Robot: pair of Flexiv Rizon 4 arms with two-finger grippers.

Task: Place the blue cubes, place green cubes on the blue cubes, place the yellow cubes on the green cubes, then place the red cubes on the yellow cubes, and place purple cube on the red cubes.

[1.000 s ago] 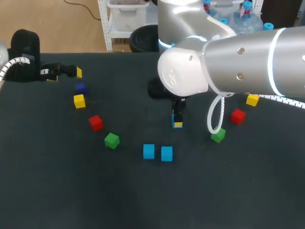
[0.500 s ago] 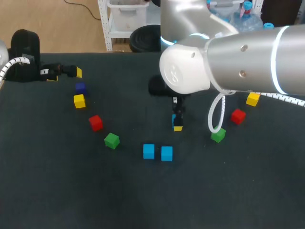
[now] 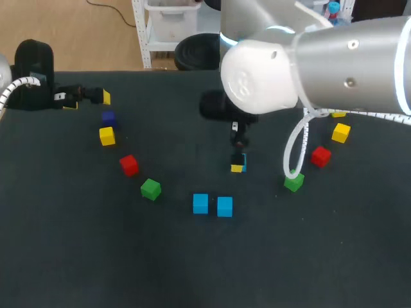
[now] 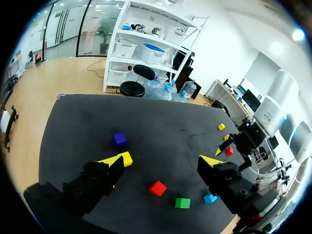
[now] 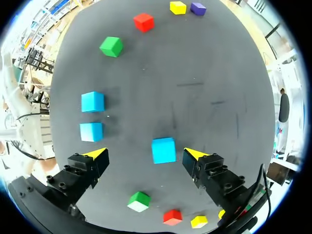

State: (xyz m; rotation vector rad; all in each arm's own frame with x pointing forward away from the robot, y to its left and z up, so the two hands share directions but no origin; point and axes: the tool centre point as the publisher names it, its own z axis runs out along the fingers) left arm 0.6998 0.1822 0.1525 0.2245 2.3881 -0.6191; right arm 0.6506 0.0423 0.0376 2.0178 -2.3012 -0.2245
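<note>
My right pincer [image 5: 145, 153] is wide open over a blue cube [image 5: 163, 149], which lies on the worktop [image 5: 195, 87] between the fingers, touching neither. My left pincer [image 4: 163, 160] is also wide open, near the purple cube [image 4: 120, 139].

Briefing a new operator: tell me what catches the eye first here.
The big silver right arm dominates the head view's upper right, its right gripper open above a lone blue cube mid-table. Nearer the robot, two more blue cubes sit side by side, other coloured cubes scattered on both sides.

Dark matte table [image 3: 83, 256], faint pale marks [image 5: 191, 84] on its surface
</note>
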